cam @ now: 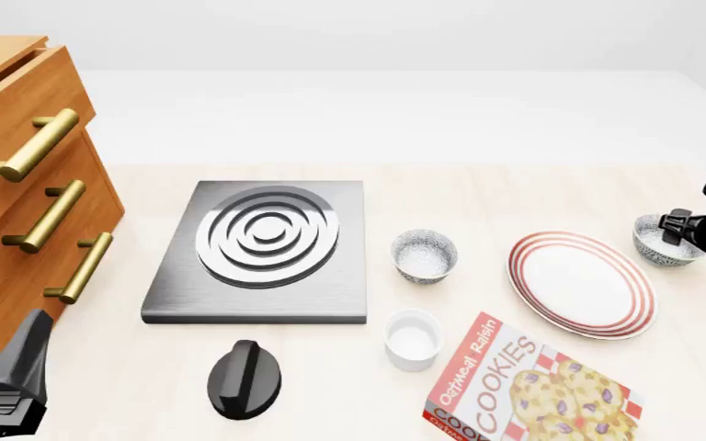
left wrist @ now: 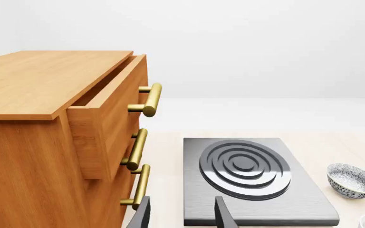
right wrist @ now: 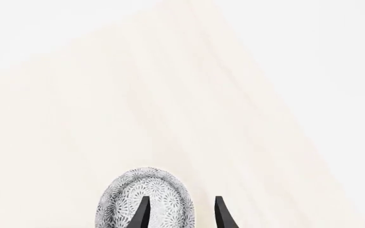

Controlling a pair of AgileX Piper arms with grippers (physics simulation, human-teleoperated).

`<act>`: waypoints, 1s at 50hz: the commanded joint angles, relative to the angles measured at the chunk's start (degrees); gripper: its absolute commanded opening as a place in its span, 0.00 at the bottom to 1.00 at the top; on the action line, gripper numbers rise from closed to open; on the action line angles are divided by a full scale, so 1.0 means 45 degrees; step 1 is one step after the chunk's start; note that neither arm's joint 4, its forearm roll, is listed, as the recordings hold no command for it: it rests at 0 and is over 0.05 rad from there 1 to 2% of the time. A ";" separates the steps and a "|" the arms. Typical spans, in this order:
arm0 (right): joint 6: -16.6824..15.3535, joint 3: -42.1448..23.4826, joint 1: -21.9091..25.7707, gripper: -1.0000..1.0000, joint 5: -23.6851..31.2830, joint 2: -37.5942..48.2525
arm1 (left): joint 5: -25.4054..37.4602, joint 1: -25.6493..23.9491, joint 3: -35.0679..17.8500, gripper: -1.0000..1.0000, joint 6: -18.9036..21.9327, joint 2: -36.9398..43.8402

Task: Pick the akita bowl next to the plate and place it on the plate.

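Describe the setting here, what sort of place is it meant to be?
Likely a simulated kitchen tabletop, plainly rendered. Cues: a flat grey metal stove burner plate with concentric rings, a wooden drawer cabinet with brass handles, and tableware such as the large white red-ringed plate beside a red box of oatmeal raisin cookies.

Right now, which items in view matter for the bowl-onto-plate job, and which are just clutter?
In the job:
- akita bowl right of the plate, with the right end effector at it
- plate

Lying about:
- look-alike bowl left of the plate
- white cup
- stove burner
- black knob
- cookie box
- drawer cabinet
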 commanded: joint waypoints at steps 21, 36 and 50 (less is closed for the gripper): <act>0.0347 0.0004 0.0139 1.00 -0.0254 0.0763 | 0.0000 0.0000 0.0000 1.00 0.0000 0.0000; 0.0475 0.0045 0.0193 0.00 -0.0354 0.0996 | 0.0000 0.0000 0.0000 1.00 0.0000 0.0000; 0.0474 0.0069 0.0154 0.00 -0.0193 0.0714 | 0.0000 0.0000 0.0000 1.00 0.0000 0.0000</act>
